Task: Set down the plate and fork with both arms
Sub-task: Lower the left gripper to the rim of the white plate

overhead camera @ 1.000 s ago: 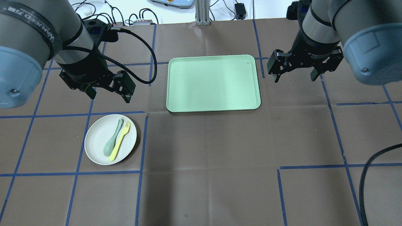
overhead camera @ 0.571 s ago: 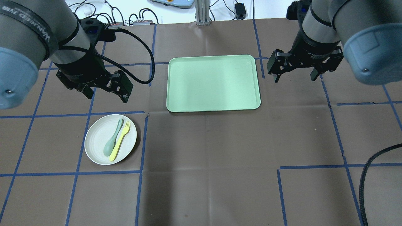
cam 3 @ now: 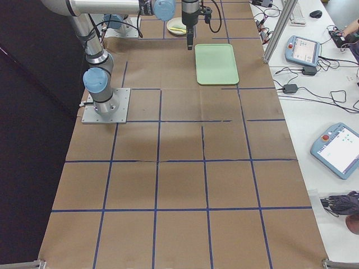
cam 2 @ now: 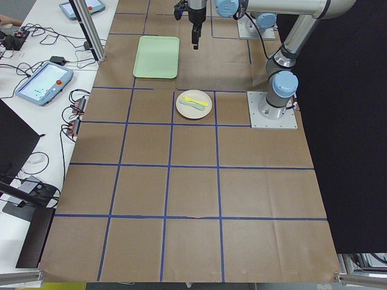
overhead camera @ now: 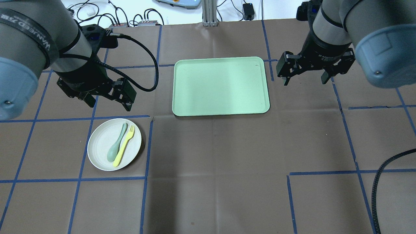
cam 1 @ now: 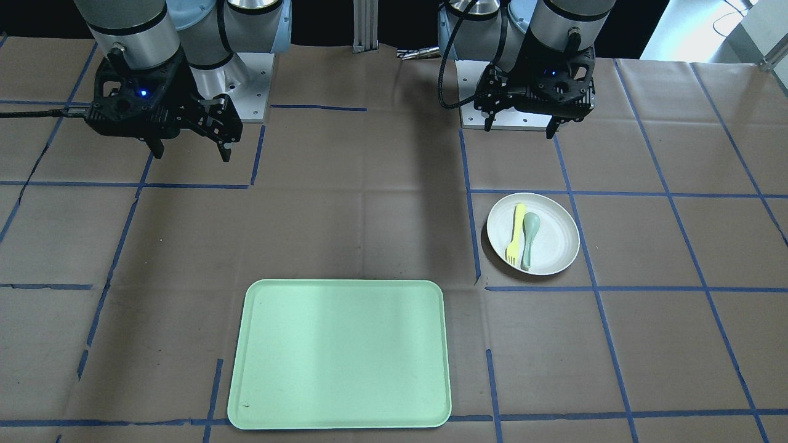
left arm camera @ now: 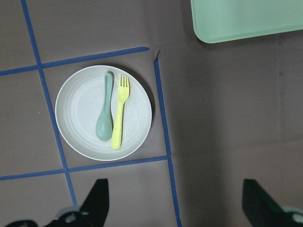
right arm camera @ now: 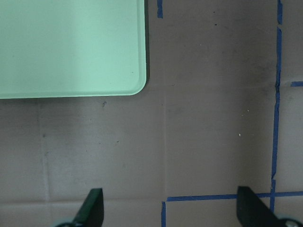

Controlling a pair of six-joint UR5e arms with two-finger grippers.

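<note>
The off-white plate (overhead camera: 99, 143) lies on the table at the front left, inside a blue-tape square. The pale-yellow fork (overhead camera: 124, 146) lies on it, tines pointing away from me, next to a grey-green spoon (overhead camera: 113, 152). My left gripper (overhead camera: 109, 105) is open and empty, hovering just behind the plate. The left wrist view shows the plate (left arm camera: 78, 113) and fork (left arm camera: 119, 113) ahead of its spread fingers (left arm camera: 97, 198). My right gripper (overhead camera: 305, 82) is open and empty, hovering right of the light-green tray (overhead camera: 221, 86). The front view shows the plate (cam 1: 554, 237) and fork (cam 1: 514, 232) too.
The tray is bare and lies at the table's middle back. An aluminium post (overhead camera: 208, 13) and cables stand at the far edge. A black cable (overhead camera: 380, 182) loops in at the front right. Blue tape lines divide the brown table cover.
My left gripper has shifted a little left and nearer to the plate, staying open. The right arm, plate, fork and tray have not moved.
</note>
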